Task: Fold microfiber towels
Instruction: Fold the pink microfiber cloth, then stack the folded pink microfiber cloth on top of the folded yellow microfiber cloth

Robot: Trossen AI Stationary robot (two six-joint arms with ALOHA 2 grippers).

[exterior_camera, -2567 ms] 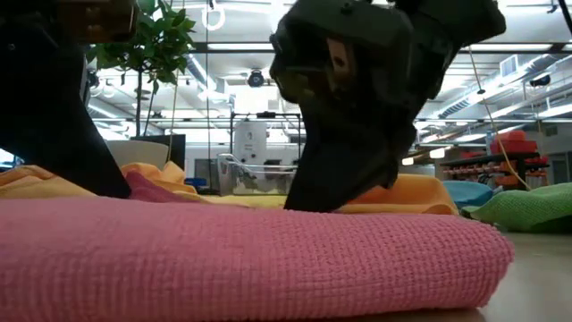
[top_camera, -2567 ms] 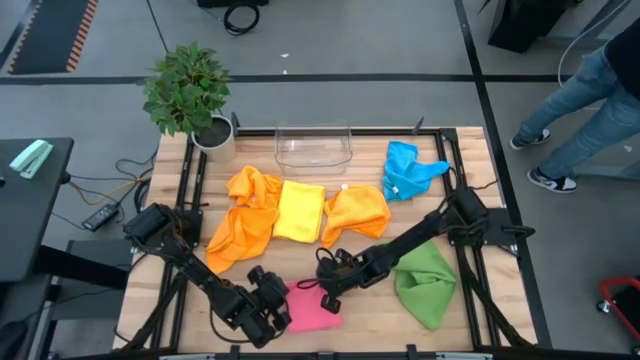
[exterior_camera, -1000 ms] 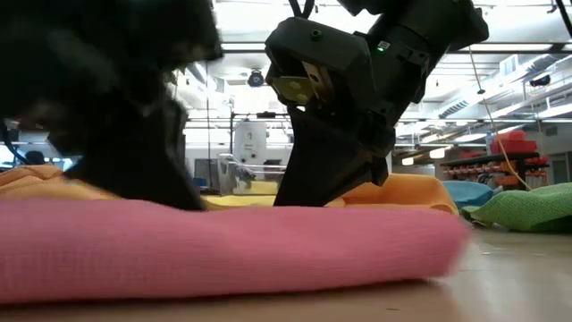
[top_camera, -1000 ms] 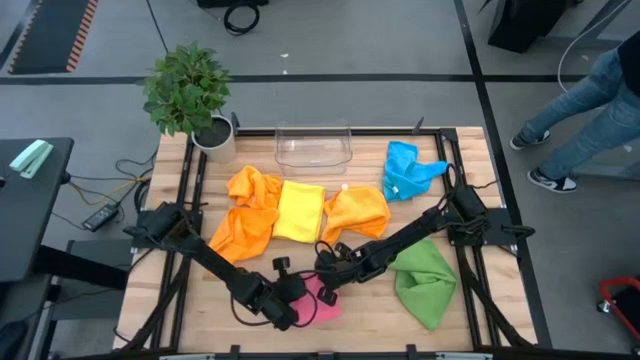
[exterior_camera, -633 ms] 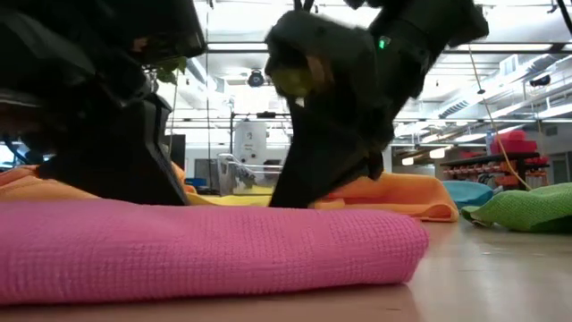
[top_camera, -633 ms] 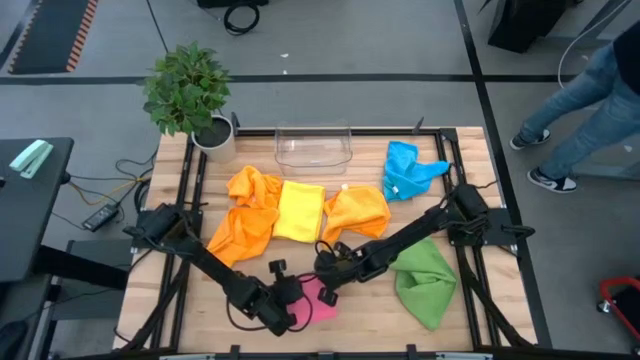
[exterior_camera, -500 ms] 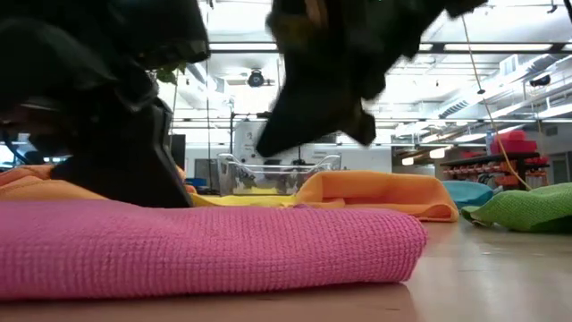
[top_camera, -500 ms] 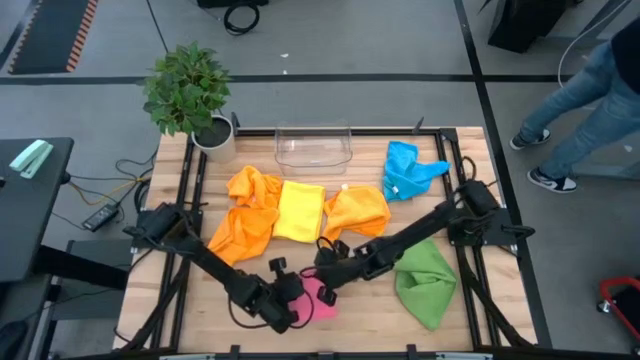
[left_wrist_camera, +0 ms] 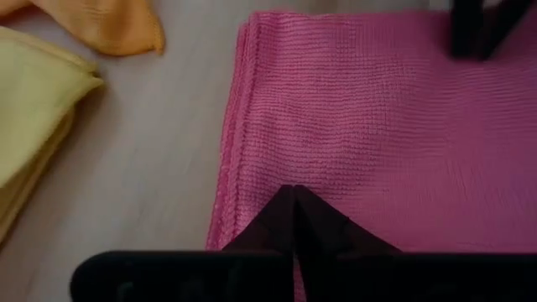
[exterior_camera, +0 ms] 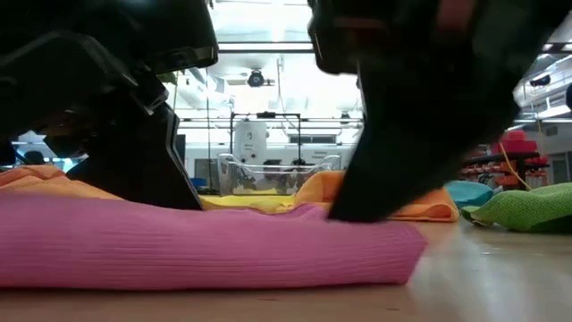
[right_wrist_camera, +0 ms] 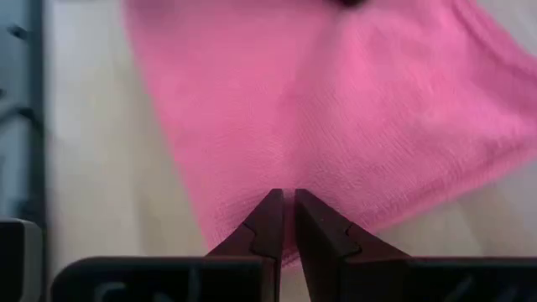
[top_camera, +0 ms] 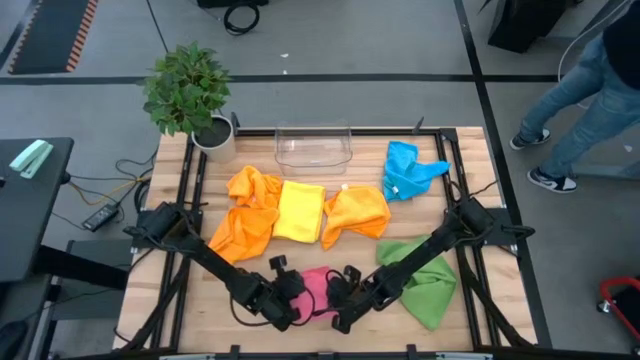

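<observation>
The pink towel [top_camera: 318, 291] is lying folded near the front edge of the wooden desk [top_camera: 470, 318], between the two grippers. Up close its surface is showing a fine ribbed weave, with a neatly stacked double edge along one side, and from table height it is sitting as a thick, rounded pad.

The left gripper [top_camera: 287, 297] is pressing down on one side of it with its fingers [left_wrist_camera: 285, 220] drawn tightly together, pinching no cloth. The right gripper [top_camera: 345, 308] is resting at the opposite side, its fingers [right_wrist_camera: 270, 222] standing a narrow slit apart over the towel's border, gripping nothing that can be made out.

Farther back, two orange towels [top_camera: 245, 215], a flat yellow towel [top_camera: 300, 210] and a crumpled blue towel [top_camera: 405, 168] are lying in a row. A green towel [top_camera: 425, 280] is sprawling under the right arm.
</observation>
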